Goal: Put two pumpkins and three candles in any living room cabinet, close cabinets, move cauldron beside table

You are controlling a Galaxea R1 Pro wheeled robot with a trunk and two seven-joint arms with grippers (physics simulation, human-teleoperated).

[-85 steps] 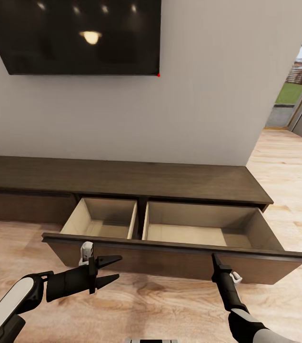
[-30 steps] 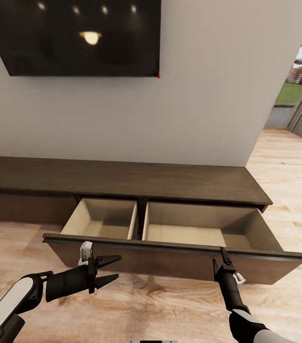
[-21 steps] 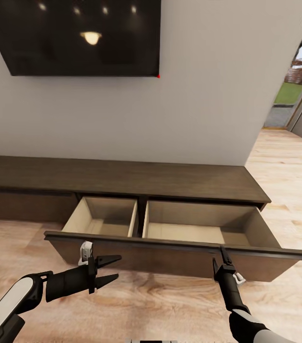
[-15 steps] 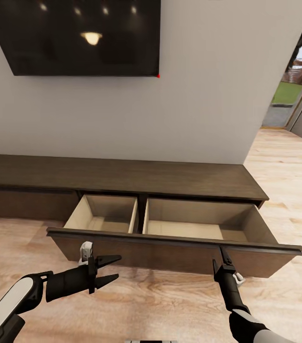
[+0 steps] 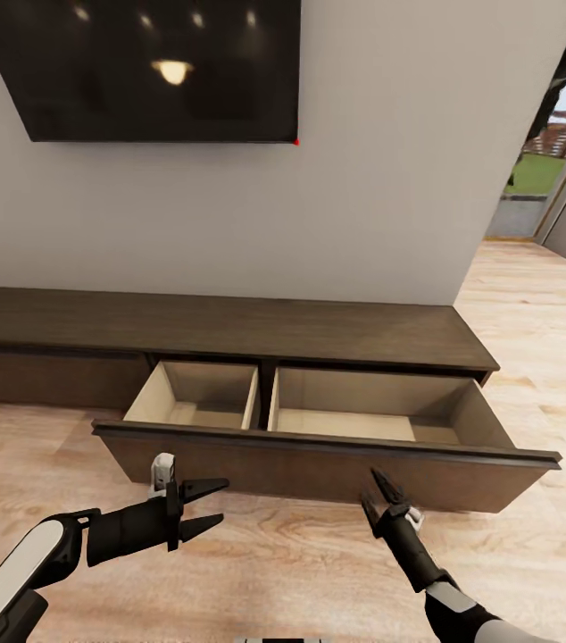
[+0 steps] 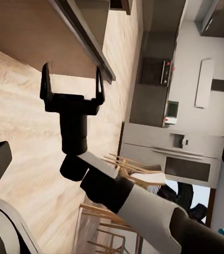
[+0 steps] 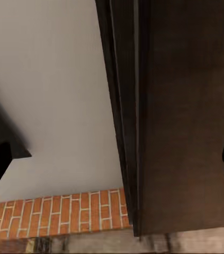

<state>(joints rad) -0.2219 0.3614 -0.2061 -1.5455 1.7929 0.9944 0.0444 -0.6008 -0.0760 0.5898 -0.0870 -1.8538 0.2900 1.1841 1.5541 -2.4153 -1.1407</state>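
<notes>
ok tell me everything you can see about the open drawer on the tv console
The drawer is pulled out from the long, low dark-brown wooden cabinet under the wall TV. Its wide, handle-less dark front spans two pale beige compartments split by a divider; both look empty. It hangs level above the wood-plank floor. The right end effector is open just in front of the drawer front; contact cannot be judged. The left end effector hovers apart, open.
</notes>
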